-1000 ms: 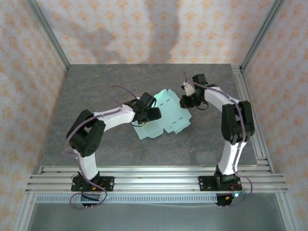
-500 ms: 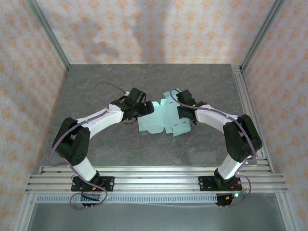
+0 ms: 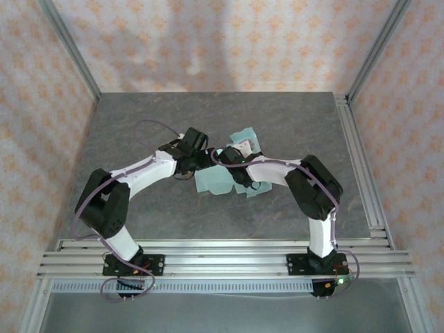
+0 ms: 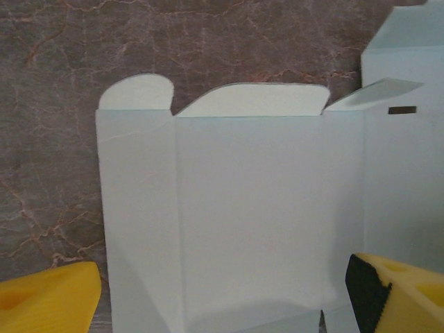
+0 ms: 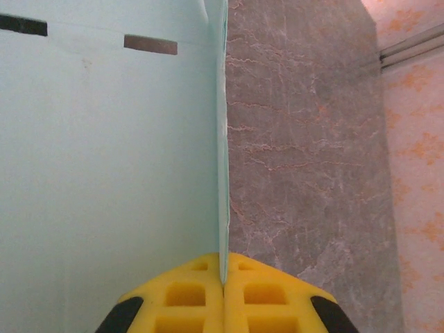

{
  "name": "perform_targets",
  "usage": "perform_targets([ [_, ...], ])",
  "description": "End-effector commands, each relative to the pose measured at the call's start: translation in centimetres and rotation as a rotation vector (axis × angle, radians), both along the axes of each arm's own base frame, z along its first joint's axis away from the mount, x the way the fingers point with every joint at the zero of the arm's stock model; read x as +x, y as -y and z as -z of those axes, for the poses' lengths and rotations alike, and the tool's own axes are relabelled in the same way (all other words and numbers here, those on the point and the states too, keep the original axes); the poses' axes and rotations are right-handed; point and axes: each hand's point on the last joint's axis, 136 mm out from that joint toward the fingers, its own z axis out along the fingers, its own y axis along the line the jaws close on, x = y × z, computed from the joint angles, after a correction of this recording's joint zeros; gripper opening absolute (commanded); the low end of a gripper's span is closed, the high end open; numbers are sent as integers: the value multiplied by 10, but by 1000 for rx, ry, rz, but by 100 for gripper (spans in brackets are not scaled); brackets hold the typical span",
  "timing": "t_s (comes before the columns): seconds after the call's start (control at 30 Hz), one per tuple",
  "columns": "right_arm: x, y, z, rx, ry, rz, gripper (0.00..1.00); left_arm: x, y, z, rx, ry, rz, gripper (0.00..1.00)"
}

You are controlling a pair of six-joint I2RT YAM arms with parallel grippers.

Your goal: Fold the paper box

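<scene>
Paper box point(image 4: 250, 229), pale mint, apparently half-folded

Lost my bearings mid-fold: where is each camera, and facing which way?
Top external: above and behind the bases, looking down on the table; left arm and right arm meet over the paper box.
Left wrist: on the left arm, faces the paper box's panels; open left end effector at bottom corners.
Right wrist: on the right arm, looks along the right end effector, shut on the paper box's edge.
Shared: all show paper box and table.
</scene>
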Motion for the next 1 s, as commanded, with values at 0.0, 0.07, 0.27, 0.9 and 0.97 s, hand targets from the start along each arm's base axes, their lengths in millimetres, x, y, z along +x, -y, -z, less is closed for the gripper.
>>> perform_targets([
  [0.0,1,8,-12,-118,35,26,0,-6,-13,-3,26,-6,0,93],
  [0.07,2,6,-15,-105,35,21,0,-6,-14,-3,29,-7,1,92],
  [0.27,0,-6,-11,174,-35,-38,0,-5,-11,-3,13,-9,4,92],
  [0.9,-5,-23,-14,846,-126,-279,0,9,10,-42,-36,75,114,97],
  [0.97,-5,-27,-14,852,-134,-303,0,12,11,-46,-35,82,116,97],
])
